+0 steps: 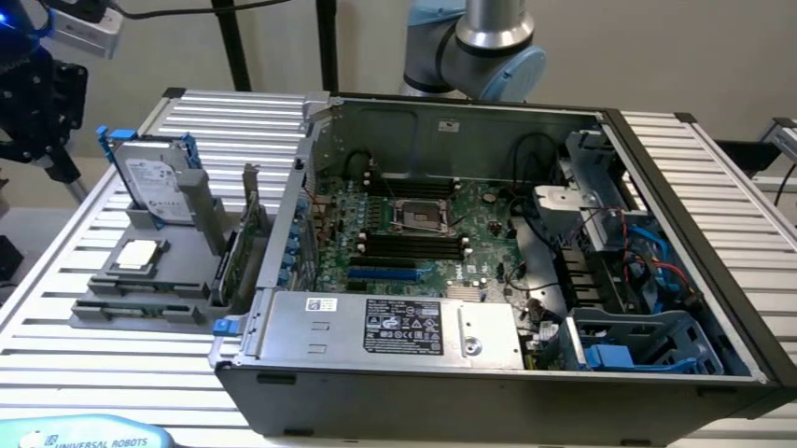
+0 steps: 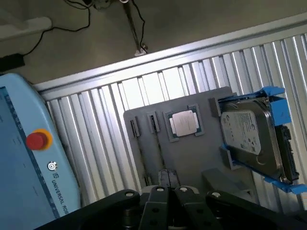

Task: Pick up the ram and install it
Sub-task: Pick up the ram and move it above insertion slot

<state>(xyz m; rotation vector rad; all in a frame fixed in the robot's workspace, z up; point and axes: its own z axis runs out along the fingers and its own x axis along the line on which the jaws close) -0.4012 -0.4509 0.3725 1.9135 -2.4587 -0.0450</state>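
You have the claw (image 2: 169, 192) shut tight in the wrist view. Its black fingers (image 2: 156, 199) are pressed together with nothing between them. It hangs over the grey holder (image 2: 192, 163), on which you can see the silver chip (image 2: 184, 123) and the hard drive (image 2: 252, 139) in its blue bracket. A blue control pad (image 2: 24, 153) with a red button lies near the holder.

In the exterior view, the ram (image 1: 226, 266) stands on its long edge in that holder, just beside the upright card (image 1: 253, 224) with the metal bracket (you see the ram nearly edge-on, so it is little more than a thin green strip). It is not in the claw.

The holder rests on the slatted table (image 1: 112, 373), at the exterior view's left of the open computer case (image 1: 498, 392). Inside the case the motherboard (image 1: 486, 210) lies flat, with its black memory slots (image 1: 412, 246) just beside the square processor socket (image 1: 417, 215). A silver power box (image 1: 398, 327) runs along the case's near wall, and the arm (image 1: 480, 42) rises behind the far wall.
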